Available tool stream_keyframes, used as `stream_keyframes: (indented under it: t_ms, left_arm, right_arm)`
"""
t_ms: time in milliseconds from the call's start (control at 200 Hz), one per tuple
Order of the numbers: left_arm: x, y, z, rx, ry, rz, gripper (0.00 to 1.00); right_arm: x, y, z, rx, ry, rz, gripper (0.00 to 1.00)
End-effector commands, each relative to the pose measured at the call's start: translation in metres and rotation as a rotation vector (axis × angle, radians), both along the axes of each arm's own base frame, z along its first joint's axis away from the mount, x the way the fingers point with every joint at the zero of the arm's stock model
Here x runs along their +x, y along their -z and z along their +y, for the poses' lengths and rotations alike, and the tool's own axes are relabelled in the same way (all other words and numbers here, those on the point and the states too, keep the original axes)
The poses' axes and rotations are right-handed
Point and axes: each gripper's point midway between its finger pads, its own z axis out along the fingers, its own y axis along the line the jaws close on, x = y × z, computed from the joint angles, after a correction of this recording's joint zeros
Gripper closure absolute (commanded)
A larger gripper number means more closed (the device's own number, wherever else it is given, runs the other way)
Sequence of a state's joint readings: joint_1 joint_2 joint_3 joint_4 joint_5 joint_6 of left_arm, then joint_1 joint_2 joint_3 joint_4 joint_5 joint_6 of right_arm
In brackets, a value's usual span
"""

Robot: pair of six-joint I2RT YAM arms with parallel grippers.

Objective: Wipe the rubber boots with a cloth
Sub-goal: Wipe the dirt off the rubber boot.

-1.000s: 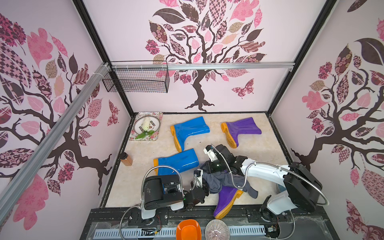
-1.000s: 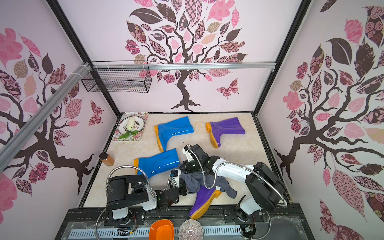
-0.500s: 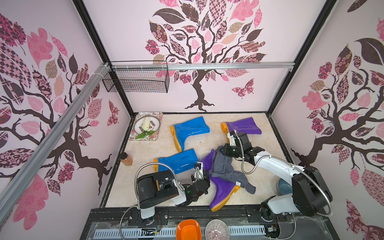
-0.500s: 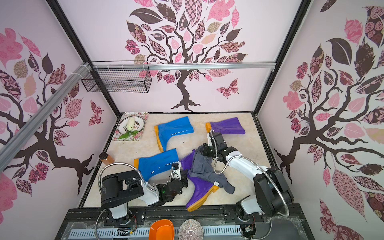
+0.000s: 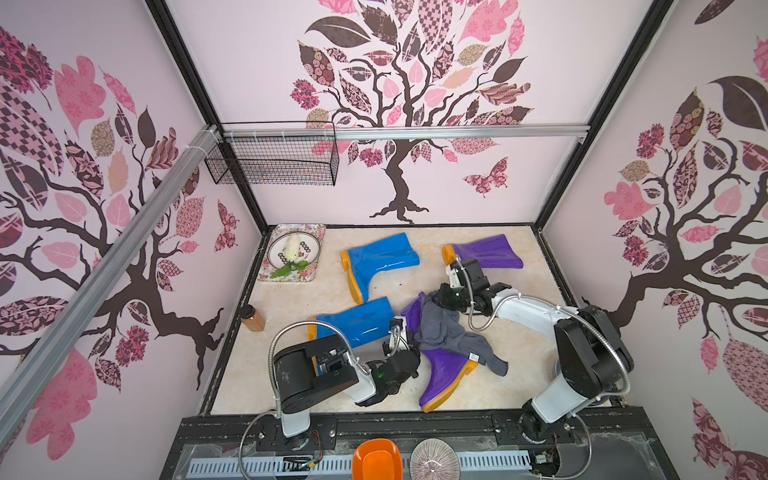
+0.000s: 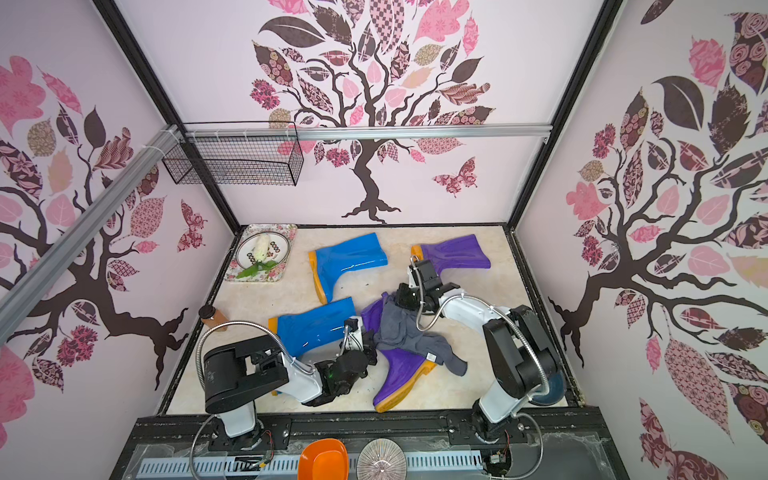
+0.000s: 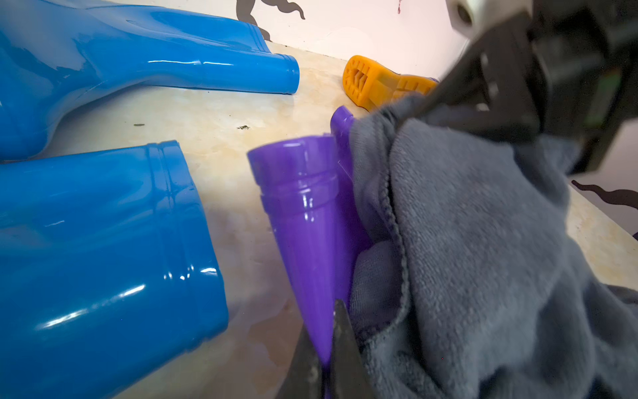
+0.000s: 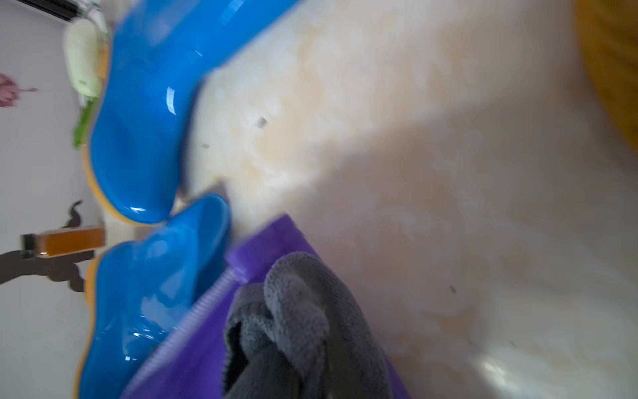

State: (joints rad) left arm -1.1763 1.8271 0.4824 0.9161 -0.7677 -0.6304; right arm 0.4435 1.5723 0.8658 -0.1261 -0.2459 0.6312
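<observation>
- Near purple boot [image 5: 446,376] lies on its side at front centre of the marbled floor [image 5: 490,399]. Its foot points toward the robot's base and its shaft runs back toward the far wall.
- Dark grey cloth [image 5: 440,332] is draped over most of that shaft, hiding it. One corner trails onto the floor beside the heel.
- Left gripper [image 7: 326,345]: fingers clenched on the thin wall of the purple shaft, below its open end.
- Right gripper [image 5: 441,296]: clamped on a bunched fold of the cloth at the shaft's top end. The right wrist view is blurred.
- Near blue boot [image 5: 353,324] lies just beside the purple shaft's mouth. The left arm covers part of its foot in both top views.
- Far blue boot [image 5: 382,259] and far purple boot [image 5: 486,251] lie flat near the back wall. The right wrist overlaps the far purple boot's foot.
- Floral tray [image 5: 311,272] sits in the back left corner, an amber jar [image 5: 252,318] by the left wall and a wire basket [image 5: 274,160] on the wall above.
- Orange bowl [image 5: 376,459] and ribbed plate [image 5: 434,461] sit on the front ledge.
</observation>
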Motion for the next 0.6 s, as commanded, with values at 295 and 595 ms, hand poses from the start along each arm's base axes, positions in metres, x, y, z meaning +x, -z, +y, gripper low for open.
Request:
stream_keyframes:
  t_ms: [295, 595]
  left_arm:
    - [0.007, -0.02, 0.022, -0.072, -0.109, -0.055, 1.0]
    - [0.002, -0.021, 0.022, -0.06, -0.104, -0.057, 1.0]
  right_arm:
    - [-0.098, -0.008, -0.102, -0.202, 0.226, -0.001, 1.0]
    - [-0.064, 0.003, -0.111, -0.145, 0.271, -0.01, 1.0]
